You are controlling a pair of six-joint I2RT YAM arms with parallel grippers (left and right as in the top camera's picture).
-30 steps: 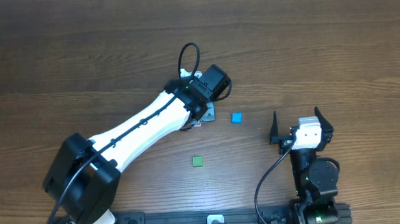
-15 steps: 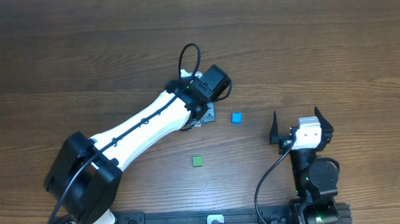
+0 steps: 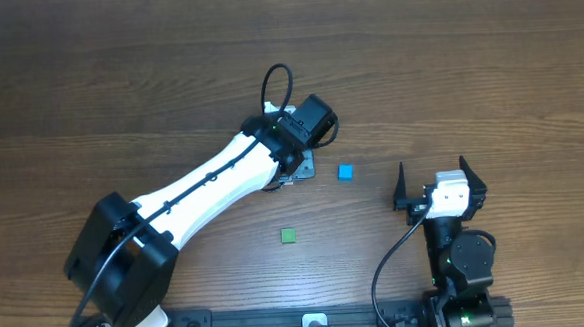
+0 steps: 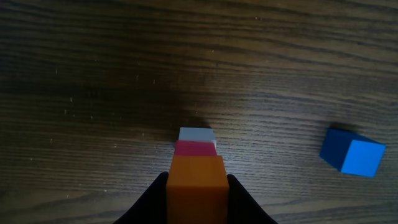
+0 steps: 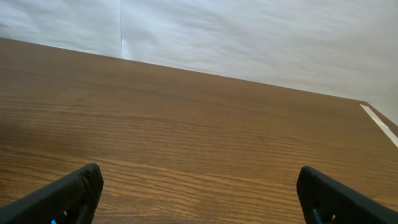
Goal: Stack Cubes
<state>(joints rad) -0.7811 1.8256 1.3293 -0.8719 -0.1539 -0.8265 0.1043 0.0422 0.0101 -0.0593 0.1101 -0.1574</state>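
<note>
Above the pink cube [image 4: 195, 148], left hand [image 4: 196, 185] clamps a plain orange cube [image 4: 196, 173].

white left arm [image 3: 213, 183], black joints, looped black cable [image 3: 277, 66], black right arm [image 3: 459, 260], white-bodied right pincer [image 3: 431, 168]

dark wooden table [image 3: 117, 73] under even light, pale wall [image 5: 249, 37] behind
the grain runs across the brown top. beyond its far edge stands the white wall with a vertical seam [image 5: 120, 28]; a pale strip [image 5: 380, 126], perhaps tape, lies near one corner.
</note>
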